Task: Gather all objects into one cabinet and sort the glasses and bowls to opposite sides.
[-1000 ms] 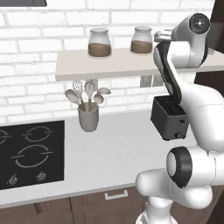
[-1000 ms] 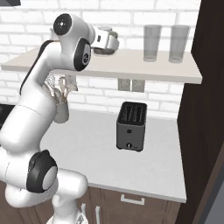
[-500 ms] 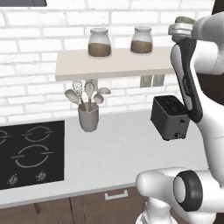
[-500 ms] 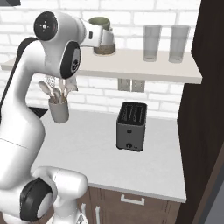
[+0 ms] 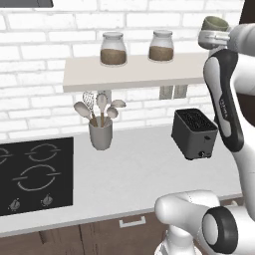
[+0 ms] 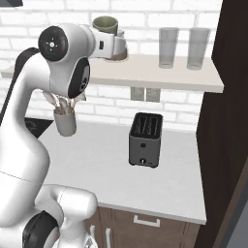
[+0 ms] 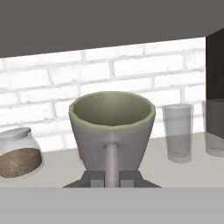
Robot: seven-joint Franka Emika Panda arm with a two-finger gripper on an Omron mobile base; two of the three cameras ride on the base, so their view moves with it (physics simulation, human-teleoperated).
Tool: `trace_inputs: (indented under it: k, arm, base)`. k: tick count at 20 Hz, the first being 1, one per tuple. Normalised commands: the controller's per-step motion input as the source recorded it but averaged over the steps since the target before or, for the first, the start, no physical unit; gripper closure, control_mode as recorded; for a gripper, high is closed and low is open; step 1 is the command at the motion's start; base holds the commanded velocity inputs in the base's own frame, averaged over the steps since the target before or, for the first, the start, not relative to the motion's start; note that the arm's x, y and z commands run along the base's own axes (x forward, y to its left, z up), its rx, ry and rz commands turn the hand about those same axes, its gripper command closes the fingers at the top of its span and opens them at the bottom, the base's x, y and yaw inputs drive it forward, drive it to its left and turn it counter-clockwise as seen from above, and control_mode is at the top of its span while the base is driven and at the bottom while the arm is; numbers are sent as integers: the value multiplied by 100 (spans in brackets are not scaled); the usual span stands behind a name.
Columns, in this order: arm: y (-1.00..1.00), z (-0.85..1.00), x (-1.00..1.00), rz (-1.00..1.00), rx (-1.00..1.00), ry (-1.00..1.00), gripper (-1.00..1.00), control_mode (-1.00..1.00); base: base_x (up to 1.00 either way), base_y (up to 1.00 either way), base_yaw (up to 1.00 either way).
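Gripper pinched on the handle of the grey-green mug, held upright (mouth up) above the shelf. We see the handle facing the hand camera; right base view adds two empty glasses and the dark cabinet beside them.

I've drawn the arm back, away from the wall and shelf, over the last second. The gripper, which was already at the height of the jars, still sits above the shelf. The grey-green mug, carried by its handle, has moved with it and stands upright, clear above the shelf top.
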Motion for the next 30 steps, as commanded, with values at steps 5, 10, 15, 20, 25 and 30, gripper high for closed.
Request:
trace_inputs:
  k: [5, 10, 15, 20, 25, 30]
  arm:
    - [0, 0, 0, 0, 0, 0, 100, -100]
    - [1, -5, -9, 0, 0, 4, 100, 100]
    - [0, 0, 0, 0, 0, 0, 100, 100]
    - [0, 0, 0, 0, 0, 0, 100, 100]
    - [0, 0, 0, 0, 0, 0, 100, 100]
    - [0, 0, 0, 0, 0, 0, 100, 100]
  base:
    - [0, 0, 0]
    - [-17, 6, 3]
    - [-69, 18, 7]
    - [-79, 32, 13]
    - [-66, 28, 30]
    - [-54, 16, 41]
